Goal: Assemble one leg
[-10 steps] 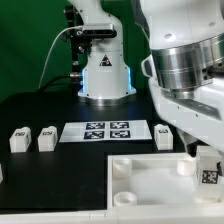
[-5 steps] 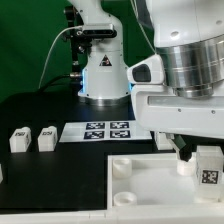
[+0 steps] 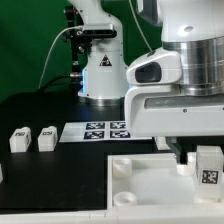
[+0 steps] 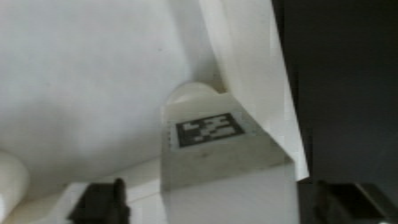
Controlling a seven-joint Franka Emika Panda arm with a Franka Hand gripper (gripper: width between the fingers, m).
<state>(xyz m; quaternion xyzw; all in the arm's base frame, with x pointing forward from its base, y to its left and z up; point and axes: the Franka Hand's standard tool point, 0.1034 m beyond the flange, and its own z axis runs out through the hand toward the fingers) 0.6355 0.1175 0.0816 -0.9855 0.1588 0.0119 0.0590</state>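
A leg (image 3: 208, 166), a small white block with a square tag, stands upright at the exterior view's right, on the far right part of the large white square piece (image 3: 150, 185), beside a round corner socket (image 3: 185, 166). My gripper (image 3: 200, 157) hangs over it from above. In the wrist view the leg (image 4: 222, 150) lies between my two dark fingers (image 4: 98, 200). One finger is close to its side. The other stands a small gap off it, so the jaws are not closed on it. My gripper (image 4: 217, 205) straddles the leg.
Two loose legs (image 3: 18, 140) (image 3: 47, 138) stand on the black table at the exterior view's left, and part of a third (image 3: 2, 172) shows at the left edge. The marker board (image 3: 105, 130) lies mid-table. The arm's base (image 3: 105, 75) is behind it.
My arm's wrist and body have swung toward the exterior view's left and now fill more of the picture. The leg has stayed in about the same place on the square piece.
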